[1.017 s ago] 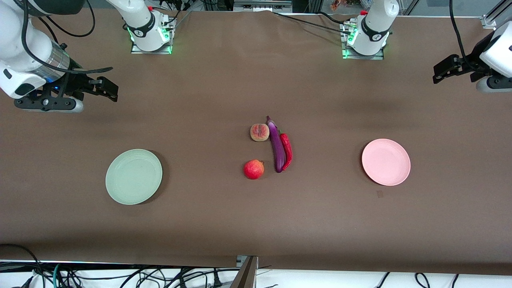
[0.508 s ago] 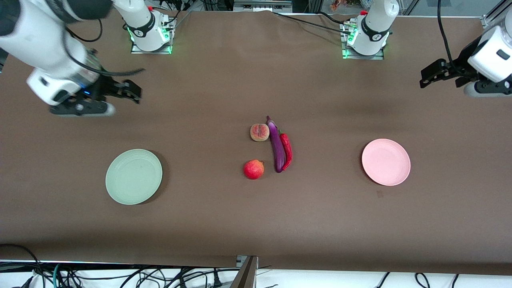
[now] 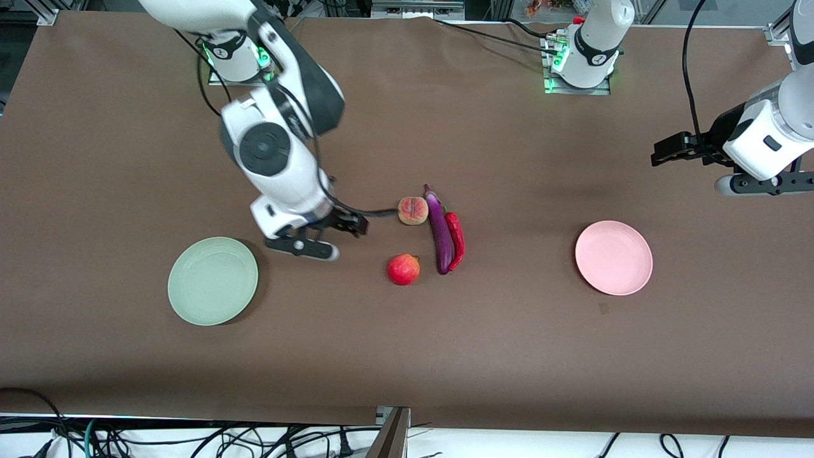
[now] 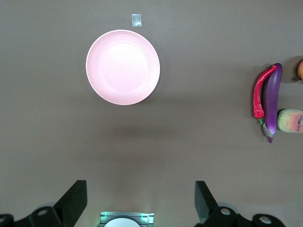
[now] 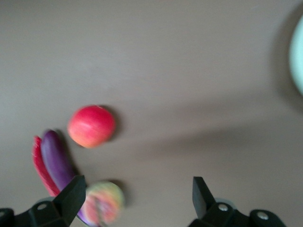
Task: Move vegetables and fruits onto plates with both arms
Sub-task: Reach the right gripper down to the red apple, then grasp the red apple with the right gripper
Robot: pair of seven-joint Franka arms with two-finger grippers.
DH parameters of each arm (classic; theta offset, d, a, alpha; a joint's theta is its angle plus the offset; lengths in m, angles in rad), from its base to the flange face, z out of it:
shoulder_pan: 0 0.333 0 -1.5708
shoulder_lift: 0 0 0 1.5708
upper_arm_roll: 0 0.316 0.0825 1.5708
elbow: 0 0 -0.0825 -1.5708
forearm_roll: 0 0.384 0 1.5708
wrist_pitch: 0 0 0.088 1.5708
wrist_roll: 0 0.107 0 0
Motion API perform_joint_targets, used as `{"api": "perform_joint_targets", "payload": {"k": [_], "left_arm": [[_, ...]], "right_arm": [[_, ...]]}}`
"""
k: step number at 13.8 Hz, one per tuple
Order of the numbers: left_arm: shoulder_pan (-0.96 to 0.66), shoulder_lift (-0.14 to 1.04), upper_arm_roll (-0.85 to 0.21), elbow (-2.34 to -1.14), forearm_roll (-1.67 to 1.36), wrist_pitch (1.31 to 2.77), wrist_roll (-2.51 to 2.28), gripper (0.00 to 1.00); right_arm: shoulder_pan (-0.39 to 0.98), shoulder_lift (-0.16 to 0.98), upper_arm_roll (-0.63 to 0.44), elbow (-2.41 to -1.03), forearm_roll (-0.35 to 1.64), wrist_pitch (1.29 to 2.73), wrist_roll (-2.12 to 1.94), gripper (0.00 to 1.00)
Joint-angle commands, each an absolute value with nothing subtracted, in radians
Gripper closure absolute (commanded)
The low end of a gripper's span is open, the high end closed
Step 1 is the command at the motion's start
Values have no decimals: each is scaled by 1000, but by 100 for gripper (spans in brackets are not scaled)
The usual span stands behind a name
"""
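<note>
1. My right gripper [image 3: 346, 224] is still well above the worktop [image 3: 407, 343] with its jaws spread wide and empty. The peach [image 3: 413, 210] sits just ahead of them, not yet between them, and the pomegranate [image 3: 404, 269] lies a little off to one side.
2. My left gripper [image 3: 674, 151] hovers near its own end of the worktop, jaws likewise wide and holding nothing. The pink plate [image 3: 613, 257] lies ahead of them, and the produce is well apart from them.
3. The eggplant [image 3: 441, 233] and chili [image 3: 456, 239] lie side by side, touching or nearly so. The peach sits right against the eggplant's stem end, though I can't quite tell if they touch.
4. I judge the produce is clustered mid-worktop so either arm can reach it, with one plate per arm set out toward each end. The green plate [image 3: 213, 280] lies well off to one side of my right jaws. Both plates are empty, so nothing has been transferred.
5. The worktop is a plain matte brown cloth. My bases stand bolted at one edge, with cables trailing off the edge by the front camera.
</note>
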State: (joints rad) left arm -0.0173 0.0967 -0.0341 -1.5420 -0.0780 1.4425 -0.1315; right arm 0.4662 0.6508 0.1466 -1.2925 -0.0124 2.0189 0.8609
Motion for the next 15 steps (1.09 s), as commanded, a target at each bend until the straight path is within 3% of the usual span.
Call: {"api": "perform_joint_targets", "payload": {"k": [1,5,11,13,15], "left_arm": [[-20,136,-35,-1481,-92,1443,-127,0],[-28,192,-35,-1413,-97,1445,-118,0],[-35,233,-41,-1370,-97,1454,-126,0],[-57,238,-41,-1370,-97,1456,-129,0],[-61,241,-41,-1370,-97,1456,-132,0]], "right_arm": [[532,820,135,-1135,-28,2125,1032,0],[629,949,54,-1124,-40,2340,1126,0],[693,1034,-12,-1126,-71,2460,1132,3],[690,1032,-15,-1126,-72,2456,1126,25],[681,1023,-15,-1127,-72,2447,1118,59]]}}
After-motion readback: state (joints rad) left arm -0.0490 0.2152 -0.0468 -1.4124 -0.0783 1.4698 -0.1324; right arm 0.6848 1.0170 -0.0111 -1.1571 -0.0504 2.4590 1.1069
